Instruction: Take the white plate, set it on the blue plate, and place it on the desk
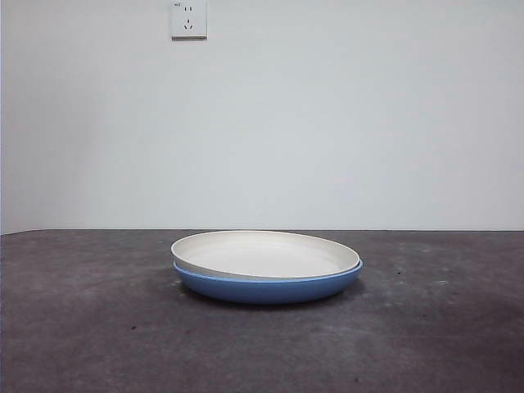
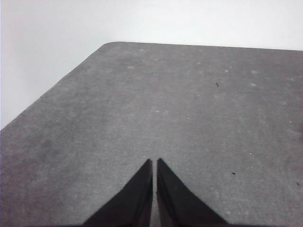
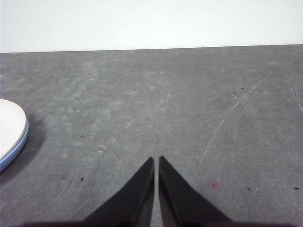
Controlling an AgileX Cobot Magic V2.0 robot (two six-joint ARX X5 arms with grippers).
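The white plate (image 1: 266, 255) lies nested on the blue plate (image 1: 268, 288) in the middle of the desk (image 1: 90, 327) in the front view. Both plates also show at the edge of the right wrist view, the white plate (image 3: 9, 127) on the blue plate (image 3: 14, 151). My right gripper (image 3: 156, 161) is shut and empty, over bare desk well apart from the plates. My left gripper (image 2: 154, 161) is shut and empty over bare desk (image 2: 189, 109); no plate shows in its view. Neither arm shows in the front view.
A white wall stands behind the desk with a socket (image 1: 188, 20) high up. The desk's rounded far corner (image 2: 111, 45) shows in the left wrist view. Faint scratches (image 3: 236, 109) mark the desk in the right wrist view.
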